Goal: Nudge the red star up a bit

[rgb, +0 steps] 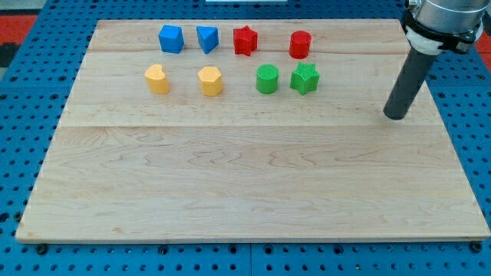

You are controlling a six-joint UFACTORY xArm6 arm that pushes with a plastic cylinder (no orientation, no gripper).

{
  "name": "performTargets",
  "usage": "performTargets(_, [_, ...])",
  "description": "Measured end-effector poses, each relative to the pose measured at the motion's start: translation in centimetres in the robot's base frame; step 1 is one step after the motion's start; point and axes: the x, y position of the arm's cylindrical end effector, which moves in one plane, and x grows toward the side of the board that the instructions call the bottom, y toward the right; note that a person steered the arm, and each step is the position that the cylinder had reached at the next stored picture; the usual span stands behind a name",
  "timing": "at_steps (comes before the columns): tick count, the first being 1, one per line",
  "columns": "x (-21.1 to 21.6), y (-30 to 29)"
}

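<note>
The red star (245, 40) sits near the view's top, in the upper row of blocks, between a blue block (207, 38) on its left and a red cylinder (300, 44) on its right. My tip (396, 116) rests on the wooden board (245, 184) at the view's right, far to the right of and below the red star. It touches no block. The green star (304, 78) is the block nearest to my tip.
A blue cube (170, 38) is at the upper row's left end. The lower row holds a yellow heart-like block (156, 79), a yellow hexagonal block (209, 80), a green cylinder (267, 79) and the green star. A blue pegboard (23, 115) surrounds the board.
</note>
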Motion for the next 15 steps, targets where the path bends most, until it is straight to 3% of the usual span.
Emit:
performTargets(1, [-2.1,-1.8])
performTargets(5, [-21.3,-8.9])
performTargets(6, [-23.2,-12.7])
performTargets(11, [-23.4,-13.4])
performTargets(12, [-23.4,-11.5])
performTargets(14, [-23.4,-1.5])
performTargets(15, [-22.0,-0.2])
